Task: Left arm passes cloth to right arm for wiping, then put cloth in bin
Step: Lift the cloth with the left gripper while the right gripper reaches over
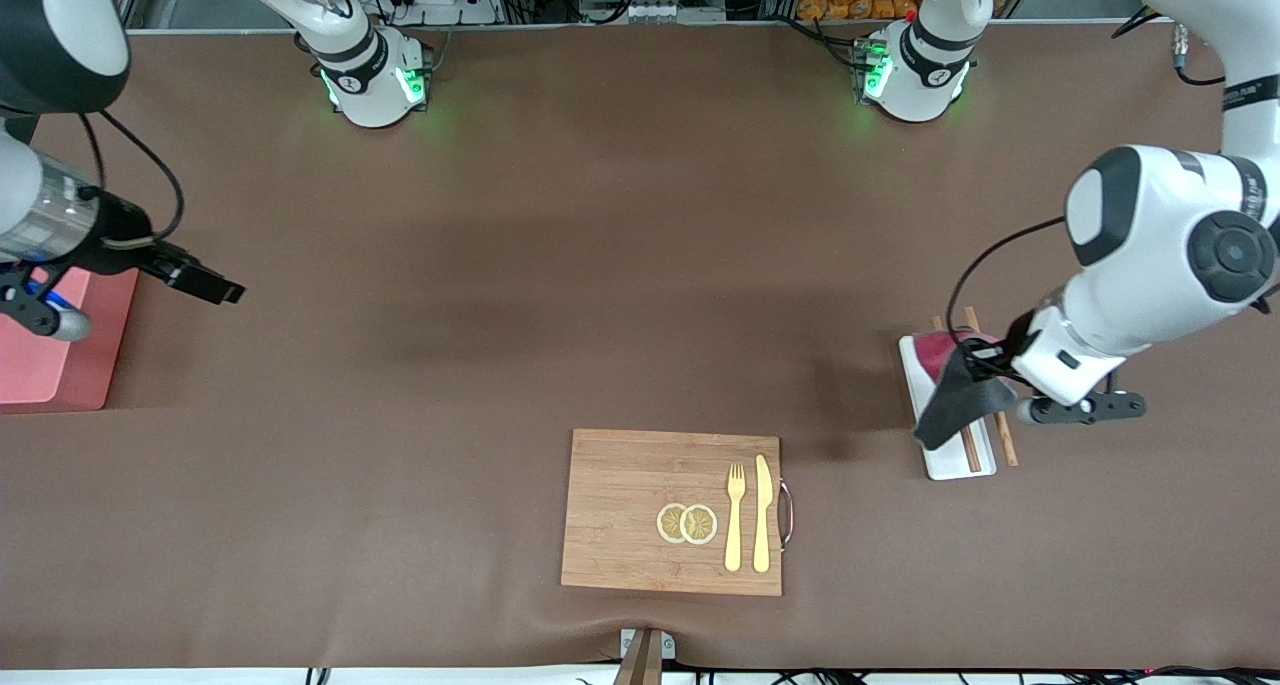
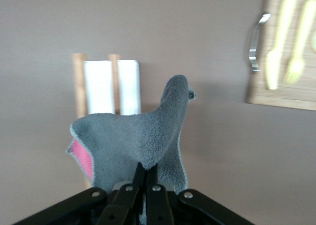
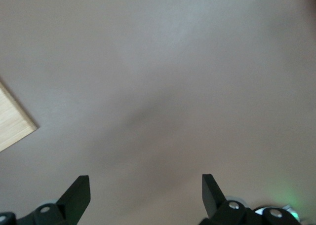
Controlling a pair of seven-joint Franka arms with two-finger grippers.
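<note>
Left gripper (image 2: 144,178) clamped on the grey cloth (image 1: 958,397), lifted over the white tray (image 1: 950,462); right gripper (image 3: 145,194) — jaws apart — moves above the bare table beside the pink bin (image 1: 55,365), a table's length away.

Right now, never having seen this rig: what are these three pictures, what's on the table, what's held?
Two white robot arms share a brown table. One picture looks down from a high camera facing them; the other two come from cameras on each arm's wrist.

The left gripper is shut on a grey cloth with a pink underside, up in the air over a white tray with chopsticks at the left arm's end of the table.

The right gripper is open and empty, over the bare table beside the pink bin at the right arm's end.

Nearer the front camera lies a wooden cutting board carrying two lemon slices, a yellow fork and a yellow knife.
</note>
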